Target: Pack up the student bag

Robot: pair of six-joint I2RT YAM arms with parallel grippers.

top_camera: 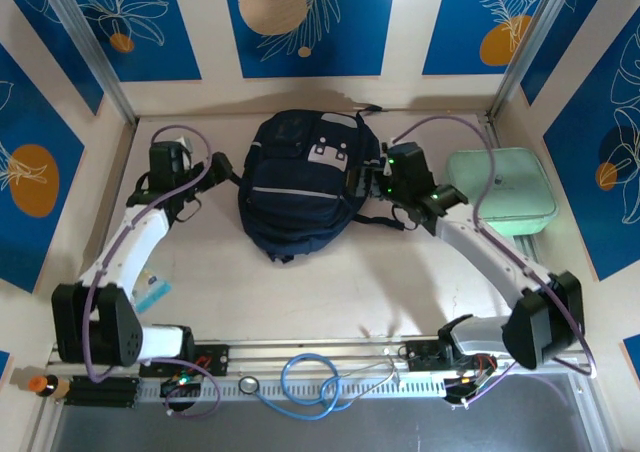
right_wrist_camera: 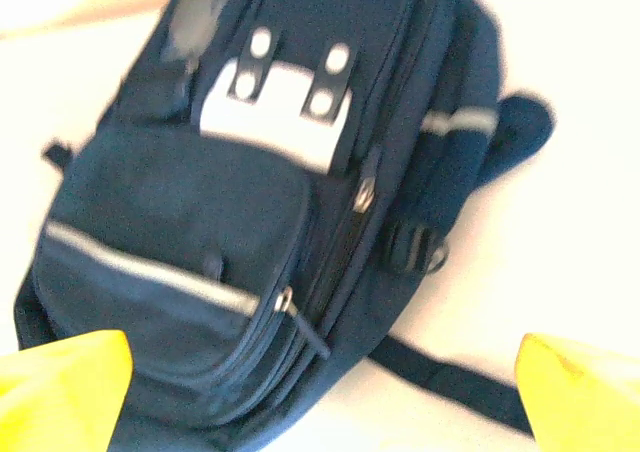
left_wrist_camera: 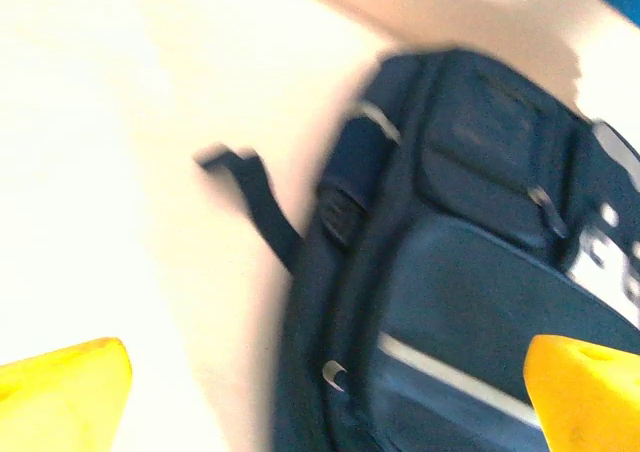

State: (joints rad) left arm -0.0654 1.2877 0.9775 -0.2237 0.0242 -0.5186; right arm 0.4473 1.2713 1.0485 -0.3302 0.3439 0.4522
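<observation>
Plainly, left end effector (top_camera: 168,160) and right end effector (top_camera: 393,172) gape wide, flanking student bag (top_camera: 300,187).

The top external camera looks steeply down from above the near edge of the table (top_camera: 300,292), taking in its whole surface. Both wrist cameras sit close to the student bag (top_camera: 300,187), the left facing its left side, the right its front; all three share the bag.
</observation>
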